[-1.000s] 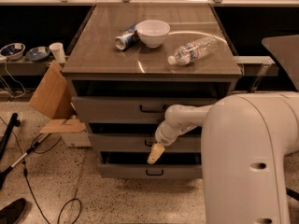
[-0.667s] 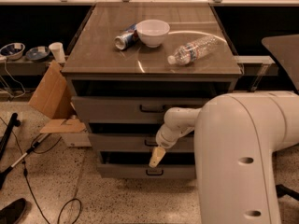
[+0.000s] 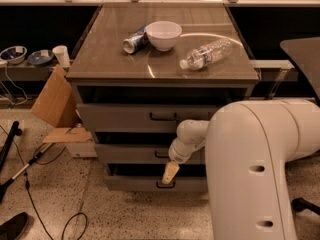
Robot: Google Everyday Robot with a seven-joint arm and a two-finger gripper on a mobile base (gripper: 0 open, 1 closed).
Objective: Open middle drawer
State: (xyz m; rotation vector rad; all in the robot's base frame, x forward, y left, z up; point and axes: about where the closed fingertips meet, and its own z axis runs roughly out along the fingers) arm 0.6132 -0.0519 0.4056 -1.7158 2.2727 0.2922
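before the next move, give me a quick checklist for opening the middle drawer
1. Gripper at the middle drawer: ok, right in front of it.
2. Gripper on the handle: not ok, it hangs just below.
3. Middle drawer pulled out: not ok, not yet.
4. Things on top steady: cannot tell; bottle and can lie on their sides, bowl upright.
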